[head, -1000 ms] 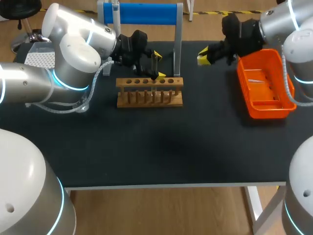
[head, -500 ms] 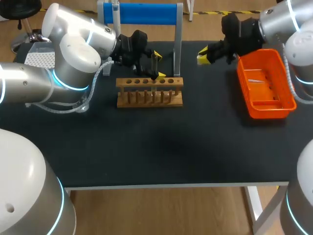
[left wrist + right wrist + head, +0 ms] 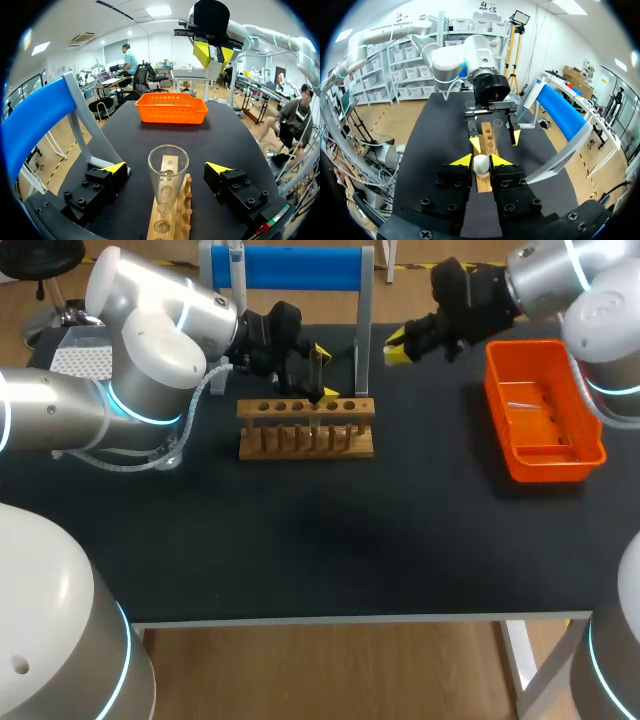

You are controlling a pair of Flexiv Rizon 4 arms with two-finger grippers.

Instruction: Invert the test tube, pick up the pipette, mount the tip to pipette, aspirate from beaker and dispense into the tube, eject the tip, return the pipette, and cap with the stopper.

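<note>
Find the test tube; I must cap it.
The test tube stands in the wooden rack between the left gripper's open fingers, toward the table's far side in the head view.

Orange basket [image 3: 545, 410] sits at right, tan wooden rack [image 3: 306, 427] mid-frame on the black table [image 3: 300, 530], blue bar [image 3: 300, 268] up top, clear tube [image 3: 168, 175], white stopper [image 3: 481, 166], yellow-tipped right gripper [image 3: 481, 160].
</note>
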